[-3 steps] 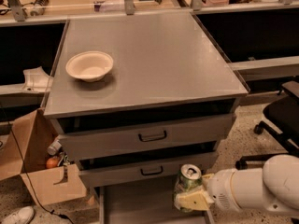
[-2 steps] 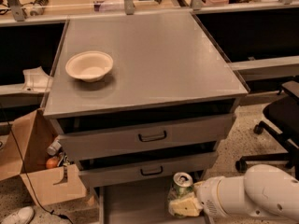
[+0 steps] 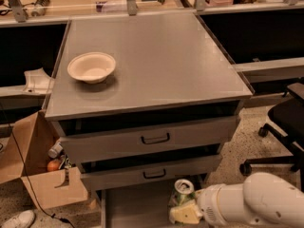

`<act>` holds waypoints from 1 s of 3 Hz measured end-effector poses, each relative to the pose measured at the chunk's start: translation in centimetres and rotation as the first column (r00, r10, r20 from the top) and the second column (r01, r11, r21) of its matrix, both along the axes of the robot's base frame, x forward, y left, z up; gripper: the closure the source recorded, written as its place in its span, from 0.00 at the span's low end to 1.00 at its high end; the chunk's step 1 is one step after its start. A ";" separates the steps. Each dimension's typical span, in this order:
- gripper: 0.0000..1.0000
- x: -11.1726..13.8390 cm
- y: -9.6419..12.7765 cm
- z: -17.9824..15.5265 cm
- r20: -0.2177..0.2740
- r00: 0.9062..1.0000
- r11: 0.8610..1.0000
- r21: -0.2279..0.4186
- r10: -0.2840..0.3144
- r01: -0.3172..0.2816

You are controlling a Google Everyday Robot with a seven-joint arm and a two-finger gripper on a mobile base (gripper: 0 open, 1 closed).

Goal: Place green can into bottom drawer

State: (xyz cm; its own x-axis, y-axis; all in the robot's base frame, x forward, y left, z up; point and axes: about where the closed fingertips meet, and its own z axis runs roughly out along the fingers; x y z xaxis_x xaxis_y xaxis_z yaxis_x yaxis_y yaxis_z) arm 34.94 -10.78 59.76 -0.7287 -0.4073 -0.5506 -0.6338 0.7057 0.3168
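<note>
Tool (image 3: 182,205) is at the bottom edge of the camera view, right of centre, at the end of the white arm (image 3: 266,204) that comes in from the lower right. It is closed on the green can (image 3: 183,187): one pale finger (image 3: 184,214) sits against the can's lower side, the other is hidden behind the can. The can is roughly upright, tipped slightly, with its silver top and pull tab facing the camera. It sits over the right part of the bottom drawer (image 3: 133,206), which is pulled out under the two upper ones with its flat grey floor showing (cannot tell whether the can's base touches that floor). The can is just below the front of the middle drawer (image 3: 118,176) and apart from it. The middle drawer and top drawer (image 3: 104,145) both stand slightly out, each with a dark handle at centre. On the table (image 3: 161,56) a cream bowl (image 3: 91,67) stands upright near the left edge, well apart from the can. On the floor left of the drawers is an open cardboard box (image 3: 28,175) with an orange object (image 3: 53,165) and other bits inside, and a white shoe (image 3: 16,220) lies at the lower left corner. A black office chair (image 3: 285,122) is at the right edge.
</note>
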 end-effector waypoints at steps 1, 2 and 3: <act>1.00 0.9 0.8 -2.3 0.001 0.999 0.999 0.001 -0.040 0.040; 1.00 3.9 1.1 -3.2 0.059 0.990 0.991 0.021 -0.130 0.129; 1.00 3.9 1.1 -3.3 0.057 0.990 0.991 0.021 -0.131 0.130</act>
